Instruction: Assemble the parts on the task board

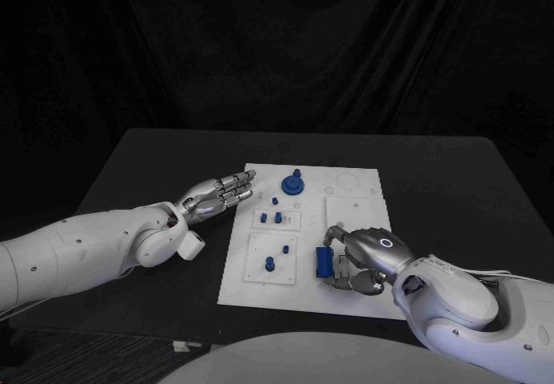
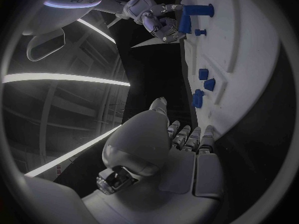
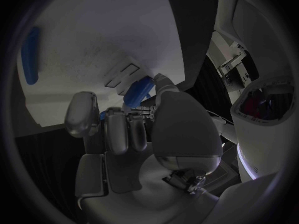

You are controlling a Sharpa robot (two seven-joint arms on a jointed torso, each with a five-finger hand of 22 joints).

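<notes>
Task board point(image 1: 352, 210) with several blue parts point(image 1: 293, 186), right hand point(image 1: 360, 261) holding 1

One white task board point(image 1: 353, 210) lies on one black surface point(image 1: 138, 168). Two hands are there: the left hand point(image 1: 216, 195) and the right hand point(image 1: 358, 260). At least five blue parts sit on the board, among them one round part point(image 1: 292, 185) and one long block point(image 1: 324, 261).

White task board point(image 1: 352, 210), flat on table. On it: round blue part point(image 1: 293, 185) near far edge; small blue pegs point(image 1: 271, 217) mid-board; another blue piece point(image 1: 270, 262) nearer; upright blue block point(image 1: 324, 261) toward near edge.
</notes>
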